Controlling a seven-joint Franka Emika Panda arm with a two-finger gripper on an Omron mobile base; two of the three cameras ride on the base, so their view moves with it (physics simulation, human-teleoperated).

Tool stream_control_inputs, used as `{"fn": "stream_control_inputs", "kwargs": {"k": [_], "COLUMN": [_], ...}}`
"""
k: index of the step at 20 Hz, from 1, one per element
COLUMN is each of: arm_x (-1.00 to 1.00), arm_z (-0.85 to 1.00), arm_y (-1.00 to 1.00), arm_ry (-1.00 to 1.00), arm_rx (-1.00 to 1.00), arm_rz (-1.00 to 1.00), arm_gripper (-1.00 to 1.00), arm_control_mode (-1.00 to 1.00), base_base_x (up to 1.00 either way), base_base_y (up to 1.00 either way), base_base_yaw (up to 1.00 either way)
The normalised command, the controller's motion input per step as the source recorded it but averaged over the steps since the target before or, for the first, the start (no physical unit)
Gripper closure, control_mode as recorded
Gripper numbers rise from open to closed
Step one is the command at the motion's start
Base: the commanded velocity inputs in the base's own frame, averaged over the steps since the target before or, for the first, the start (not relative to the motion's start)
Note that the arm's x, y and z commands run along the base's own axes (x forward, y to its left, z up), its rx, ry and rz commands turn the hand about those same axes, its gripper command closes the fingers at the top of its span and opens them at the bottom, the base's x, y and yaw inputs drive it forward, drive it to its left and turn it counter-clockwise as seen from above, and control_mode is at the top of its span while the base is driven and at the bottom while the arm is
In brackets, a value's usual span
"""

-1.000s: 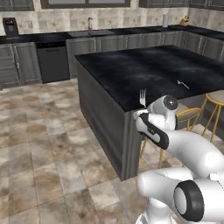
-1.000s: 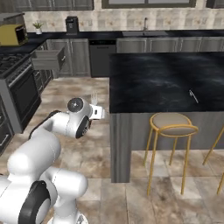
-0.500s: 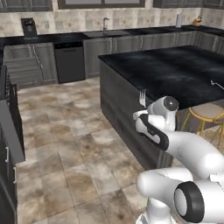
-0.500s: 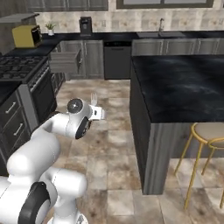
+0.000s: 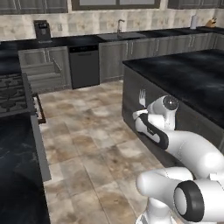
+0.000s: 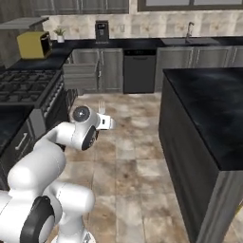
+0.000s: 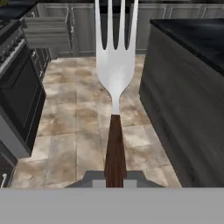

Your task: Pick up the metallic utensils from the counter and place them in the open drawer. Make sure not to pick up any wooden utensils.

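The hand (image 7: pixel 115 180) is gripping a fork (image 7: pixel 114 65) by its dark brown handle, jaws nearly closed on it. In the hand view the silver tines are pointing up at the centre, their tips cut off by the top edge. In the left base view the fork (image 5: pixel 142 98) is standing upright at centre frame above the hand (image 5: pixel 141 114). The open drawer (image 7: pixel 47 31) is sitting in the upper left. The counter (image 7: pixel 192 39) is filling the right side, partly cut off. The fingertips are hard to make out.
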Motion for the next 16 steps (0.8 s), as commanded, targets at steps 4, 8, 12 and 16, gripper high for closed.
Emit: {"fn": "stream_control_inputs", "kwargs": {"k": [4, 8, 12, 16], "arm_x": [0.0, 0.0, 0.0, 0.0], "arm_z": [0.0, 0.0, 0.0, 0.0], "arm_y": [0.0, 0.0, 0.0, 0.0], "arm_ry": [0.0, 0.0, 0.0, 0.0], "arm_rx": [0.0, 0.0, 0.0, 0.0], "arm_rz": [0.0, 0.0, 0.0, 0.0], "arm_gripper": [1.0, 1.0, 1.0, 1.0], "arm_control_mode": [1.0, 1.0, 1.0, 1.0], "base_base_x": [1.0, 1.0, 1.0, 1.0], "base_base_y": [0.94, 0.07, -0.02, 0.03], "base_base_yaw": [0.0, 0.15, 0.24, 0.15]}}
